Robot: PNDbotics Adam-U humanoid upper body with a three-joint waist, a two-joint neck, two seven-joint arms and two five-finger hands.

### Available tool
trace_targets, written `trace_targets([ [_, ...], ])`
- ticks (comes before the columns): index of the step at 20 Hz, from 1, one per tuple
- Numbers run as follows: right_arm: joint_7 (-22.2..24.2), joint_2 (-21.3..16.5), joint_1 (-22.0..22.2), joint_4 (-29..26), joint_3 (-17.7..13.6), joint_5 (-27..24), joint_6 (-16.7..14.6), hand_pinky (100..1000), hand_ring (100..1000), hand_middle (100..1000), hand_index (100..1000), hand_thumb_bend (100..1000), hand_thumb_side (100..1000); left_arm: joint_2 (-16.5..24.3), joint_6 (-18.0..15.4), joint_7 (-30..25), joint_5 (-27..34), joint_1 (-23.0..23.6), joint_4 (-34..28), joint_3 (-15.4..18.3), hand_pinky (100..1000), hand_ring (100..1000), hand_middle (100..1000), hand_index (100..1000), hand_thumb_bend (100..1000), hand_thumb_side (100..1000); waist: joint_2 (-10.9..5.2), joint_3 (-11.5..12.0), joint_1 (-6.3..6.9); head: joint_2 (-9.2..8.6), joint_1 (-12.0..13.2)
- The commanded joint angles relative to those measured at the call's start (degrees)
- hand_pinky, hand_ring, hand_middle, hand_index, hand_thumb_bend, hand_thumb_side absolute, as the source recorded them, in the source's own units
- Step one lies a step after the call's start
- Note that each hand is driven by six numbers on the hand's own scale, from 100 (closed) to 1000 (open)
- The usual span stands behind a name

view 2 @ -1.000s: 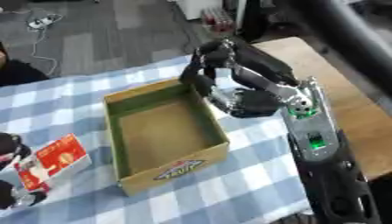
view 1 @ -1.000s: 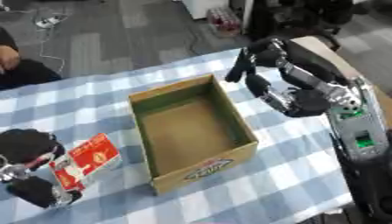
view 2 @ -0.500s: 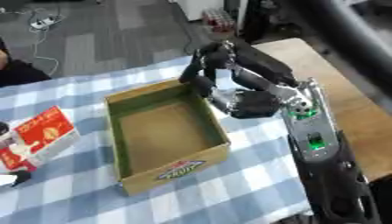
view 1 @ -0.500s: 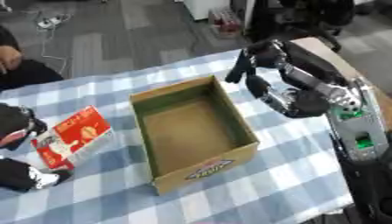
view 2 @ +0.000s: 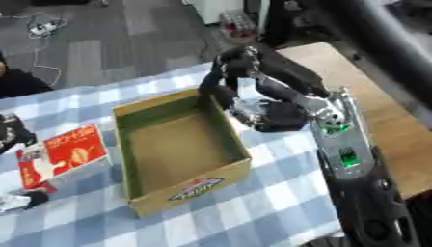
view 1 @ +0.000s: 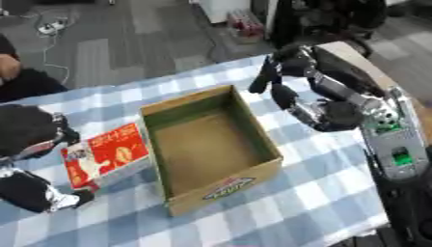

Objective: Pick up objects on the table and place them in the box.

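An open cardboard box (view 1: 211, 144) stands in the middle of the blue-checked table, and nothing shows inside it. A flat red packet (view 1: 105, 154) with white print is tilted just left of the box, close to its left wall. My left hand (view 1: 30, 137) is shut on the packet, with fingers above its far end and the thumb (view 1: 50, 200) below its near end. My right hand (view 2: 253, 96) hangs over the box's far right rim with its fingers loosely bent and apart, holding nothing.
The blue-and-white checked cloth (view 1: 320, 193) covers the table. A wooden tabletop (view 2: 380, 96) lies to the right, behind my right arm. A person in dark clothes (view 1: 21, 79) sits at the far left edge. Cables lie on the floor beyond.
My left hand has lifted the red packet off the cloth and carried it right, toward the box's left wall. My right hand has stayed by the far right rim.
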Motion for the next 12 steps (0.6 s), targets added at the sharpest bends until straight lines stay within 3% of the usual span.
trace_targets([
  [1, 0.6, 0.08, -1.26, -0.77, 0.08, -0.43, -0.64, 415, 375, 531, 698, 100, 1000, 0.62, -3.15, 6.6, -1.19, -2.54, 2.22, -1.75, 100, 176, 239, 385, 148, 754, -0.44, -0.32, 0.17, -1.14, 0.99],
  [8, 0.9, 0.66, -2.27, -0.77, 0.69, -0.96, -1.91, 416, 380, 527, 685, 100, 1000, -3.54, -9.32, 20.38, -2.91, -10.36, 14.38, -7.12, 100, 184, 245, 384, 146, 755, -0.2, -1.73, 0.31, -2.37, 2.17],
  [12, 1.2, 1.46, -3.07, -0.77, 1.0, -1.34, -2.8, 417, 382, 525, 678, 100, 1000, -7.37, -12.85, 30.8, -2.83, -16.02, 22.73, -8.43, 100, 184, 255, 388, 149, 744, 0.12, -2.76, 0.2, -3.34, 2.6],
])
